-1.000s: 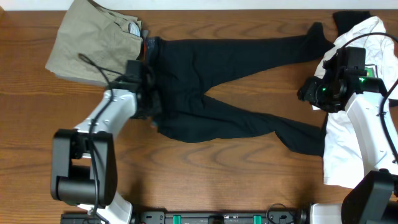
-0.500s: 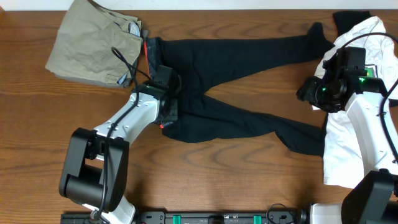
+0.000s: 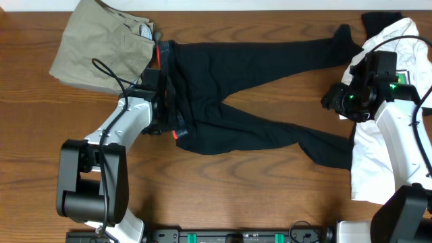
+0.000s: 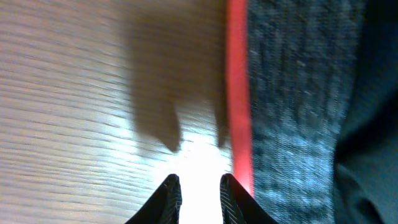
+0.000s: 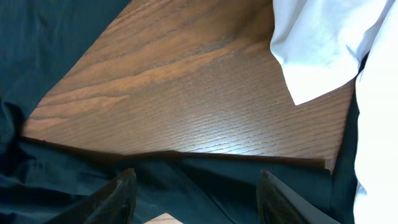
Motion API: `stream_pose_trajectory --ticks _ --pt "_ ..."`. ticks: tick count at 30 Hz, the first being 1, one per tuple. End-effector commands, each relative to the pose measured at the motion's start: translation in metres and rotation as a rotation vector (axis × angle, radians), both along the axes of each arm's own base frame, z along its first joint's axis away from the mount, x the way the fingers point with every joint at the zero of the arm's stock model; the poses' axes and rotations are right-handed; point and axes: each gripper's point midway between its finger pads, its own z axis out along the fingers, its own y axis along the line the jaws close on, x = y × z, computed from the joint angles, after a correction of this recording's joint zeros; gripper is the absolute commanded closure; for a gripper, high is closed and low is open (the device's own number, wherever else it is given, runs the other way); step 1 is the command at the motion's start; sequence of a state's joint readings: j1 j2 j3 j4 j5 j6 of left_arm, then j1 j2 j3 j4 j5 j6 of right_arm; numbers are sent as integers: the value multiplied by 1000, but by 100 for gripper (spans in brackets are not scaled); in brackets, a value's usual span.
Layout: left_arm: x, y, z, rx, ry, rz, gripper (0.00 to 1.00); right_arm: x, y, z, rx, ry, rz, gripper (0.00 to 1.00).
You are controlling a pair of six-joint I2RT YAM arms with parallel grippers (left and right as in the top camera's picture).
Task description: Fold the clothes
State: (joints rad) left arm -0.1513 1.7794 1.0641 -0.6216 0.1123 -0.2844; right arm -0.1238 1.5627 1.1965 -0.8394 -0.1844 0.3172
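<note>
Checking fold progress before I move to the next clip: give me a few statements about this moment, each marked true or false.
The black trousers lie unfolded, legs spread toward the right. True.
The right gripper is clamped on a trouser leg. False: it is wide open, holding nothing.
The khaki trousers lie on the white T-shirt. False: they are at opposite ends of the table.
The left gripper is beside the red-edged waistband. True.
</note>
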Motion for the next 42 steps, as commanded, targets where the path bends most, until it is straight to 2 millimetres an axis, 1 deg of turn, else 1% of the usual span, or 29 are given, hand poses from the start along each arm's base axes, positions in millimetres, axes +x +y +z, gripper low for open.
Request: stream_pose_trajectory --ticks 1,10,15,19,24,33,35,38,40,42 --pt "-9 -17 -2 -85 28 -33 76 2 4 3 1 -11 20 40" --pt "-6 -22 1 -184 27 -21 76 1 4 2 1 -8 20 40" --pt "-7 -23 2 -186 27 -29 75 1 4 2 1 -8 20 40" --pt "-9 -23 -2 -186 28 -29 75 1 4 2 2 -7 20 40" --pt "-18 -26 -9 -210 50 -30 75 0 4 2 2 -1 20 40" --pt "-14 -27 -11 -213 26 -32 76 0 4 2 3 -1 20 40" --pt "-12 -27 -11 -214 19 -25 81 0 4 2 3 -1 20 40" --pt "-9 -28 -10 -217 8 -20 91 0 4 2 3 -1 20 40" --pt "-8 -28 -10 -219 5 -9 94 0 4 2 3 0 20 40" --pt "-8 -29 -10 -219 3 -12 94 0 4 2 3 0 20 40"
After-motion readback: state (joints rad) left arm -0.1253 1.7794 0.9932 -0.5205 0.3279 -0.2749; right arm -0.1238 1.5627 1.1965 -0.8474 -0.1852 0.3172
